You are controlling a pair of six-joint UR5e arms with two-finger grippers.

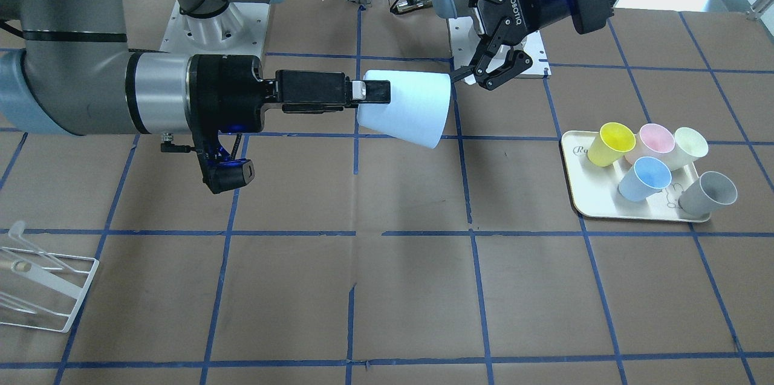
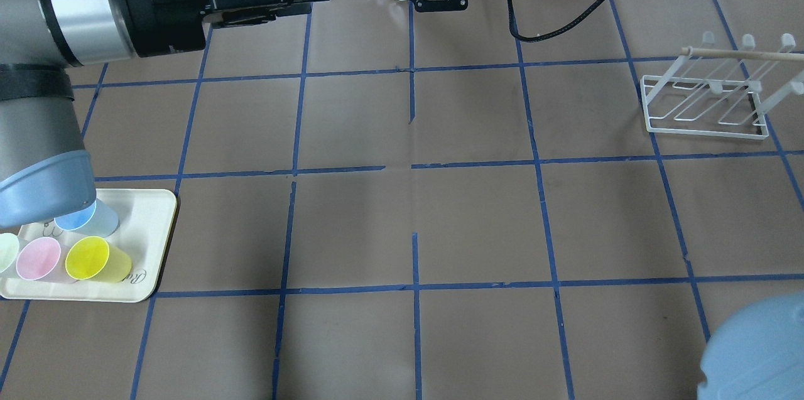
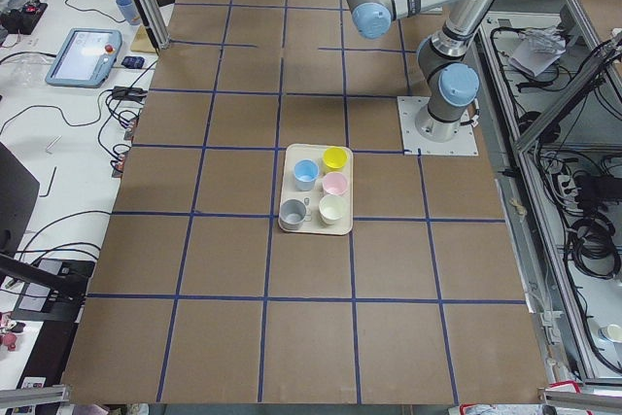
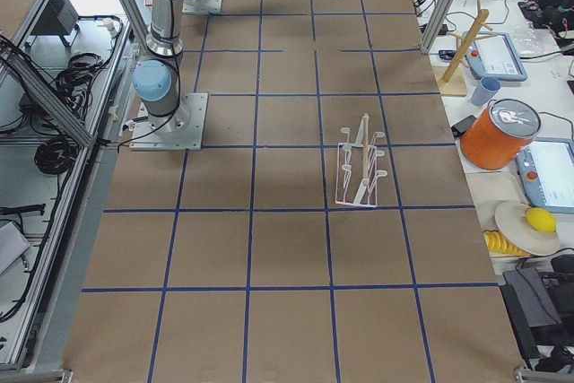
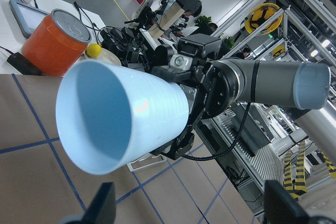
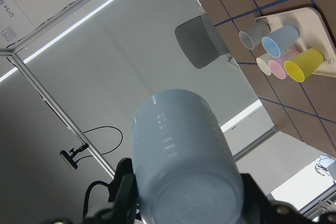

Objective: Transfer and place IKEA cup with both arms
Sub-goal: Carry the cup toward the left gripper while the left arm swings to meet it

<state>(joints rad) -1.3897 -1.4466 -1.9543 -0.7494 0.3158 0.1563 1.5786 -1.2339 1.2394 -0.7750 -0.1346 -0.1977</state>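
While the right hand (image 1: 375,92) is clamping the base of the IKEA cup (image 1: 411,108), holding it sideways above the bench (image 1: 363,288) well apart from the tray (image 1: 589,191), mouth turned toward the tray, the left hand (image 5: 191,204) is hovering on the cup's tray side, jaws standing apart.

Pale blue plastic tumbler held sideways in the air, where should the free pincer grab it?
Probably the wide rim end of the pale blue plastic tumbler, coming from the mouth side: the right pincer clamps the narrow base, and the roughly horizontal cup's mouth faces the open left pincer.
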